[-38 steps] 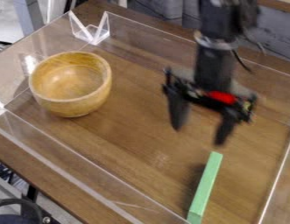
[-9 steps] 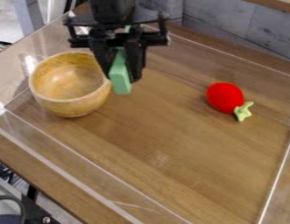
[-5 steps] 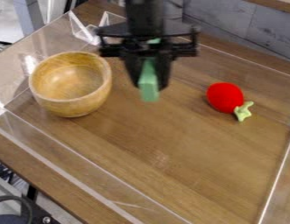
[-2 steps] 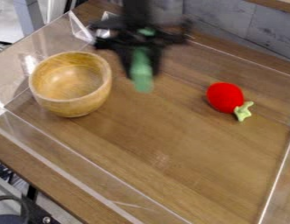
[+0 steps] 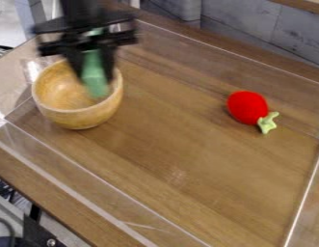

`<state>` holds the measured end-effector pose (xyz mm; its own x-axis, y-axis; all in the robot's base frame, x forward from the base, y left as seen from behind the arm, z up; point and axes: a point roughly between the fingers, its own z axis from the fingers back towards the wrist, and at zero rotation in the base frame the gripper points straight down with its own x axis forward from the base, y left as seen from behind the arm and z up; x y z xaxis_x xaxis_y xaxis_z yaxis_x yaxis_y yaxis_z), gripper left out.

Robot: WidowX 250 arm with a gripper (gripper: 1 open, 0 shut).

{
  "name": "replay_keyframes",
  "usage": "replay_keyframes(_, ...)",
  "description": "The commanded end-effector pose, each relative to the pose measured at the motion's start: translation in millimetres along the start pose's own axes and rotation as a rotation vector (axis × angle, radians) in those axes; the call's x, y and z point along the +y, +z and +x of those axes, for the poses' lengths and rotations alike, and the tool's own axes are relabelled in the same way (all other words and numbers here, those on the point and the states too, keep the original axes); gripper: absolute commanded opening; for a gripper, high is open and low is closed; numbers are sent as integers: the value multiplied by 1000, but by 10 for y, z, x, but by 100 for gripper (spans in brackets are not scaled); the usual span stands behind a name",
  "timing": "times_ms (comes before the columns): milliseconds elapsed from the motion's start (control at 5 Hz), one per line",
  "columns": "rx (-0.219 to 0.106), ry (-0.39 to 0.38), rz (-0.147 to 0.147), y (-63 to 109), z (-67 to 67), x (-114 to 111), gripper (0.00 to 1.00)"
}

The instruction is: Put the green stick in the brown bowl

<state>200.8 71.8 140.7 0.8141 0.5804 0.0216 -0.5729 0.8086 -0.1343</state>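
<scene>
1. Over the brown bowl (image 5: 77,93), the gripper (image 5: 87,60) is clamped on the green stick (image 5: 93,75), blurred.
2. Stick hangs upright above the bowl's inside.
3. Red strawberry toy (image 5: 248,106) lies on the wooden table (image 5: 188,145), well apart.

The brown bowl (image 5: 74,95) sits far left on the surface (image 5: 174,145), the green stick (image 5: 93,73) above it, the strawberry toy (image 5: 247,105) well apart at right

Motion blur smears the gripper (image 5: 87,53) and green stick (image 5: 93,73), hiding their outlines. The arm is cut off at the top edge. The stick covers part of the brown bowl (image 5: 66,101).
</scene>
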Motion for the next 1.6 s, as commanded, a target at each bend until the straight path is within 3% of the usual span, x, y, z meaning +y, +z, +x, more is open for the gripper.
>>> replay_keyframes(0, -39, -8, -11, 25, 117, 192, 0)
replay_keyframes(600, -52, -65, -6, -224, 435, 210, 0)
replay_keyframes(1400, -54, -75, -16, -334, 703, 241, 0)
